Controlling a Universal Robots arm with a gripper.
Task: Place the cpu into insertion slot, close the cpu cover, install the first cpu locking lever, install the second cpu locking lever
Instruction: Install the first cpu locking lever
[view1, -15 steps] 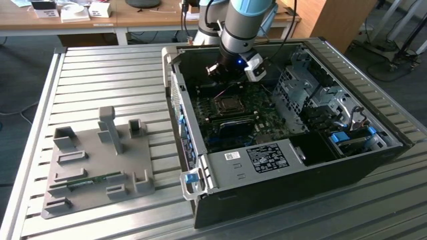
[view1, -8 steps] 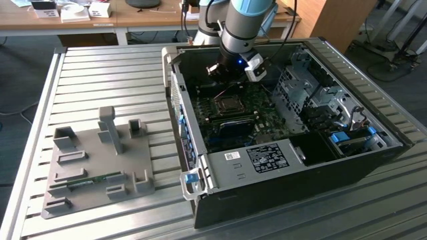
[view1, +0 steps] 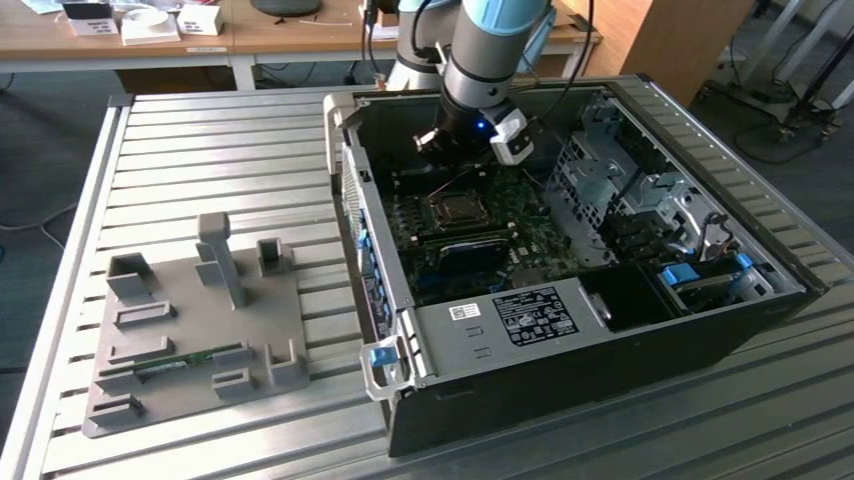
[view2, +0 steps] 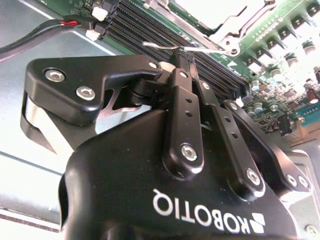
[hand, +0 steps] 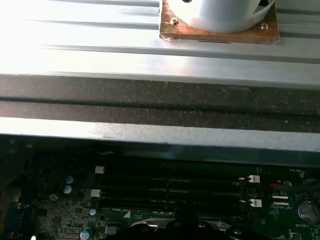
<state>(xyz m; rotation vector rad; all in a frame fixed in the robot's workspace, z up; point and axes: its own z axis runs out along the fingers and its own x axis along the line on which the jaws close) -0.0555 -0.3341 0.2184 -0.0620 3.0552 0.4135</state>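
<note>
The hand (view2: 186, 56), fingers pressed together, seemingly touches the locking lever (view2: 159, 46), which runs alongside the cpu cover (view2: 231, 31) just ahead.

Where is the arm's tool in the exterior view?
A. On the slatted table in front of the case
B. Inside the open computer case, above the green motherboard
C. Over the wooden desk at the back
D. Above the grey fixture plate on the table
B: the tool hangs inside the open computer case, above the green motherboard, well apart from the grey fixture plate.
</note>
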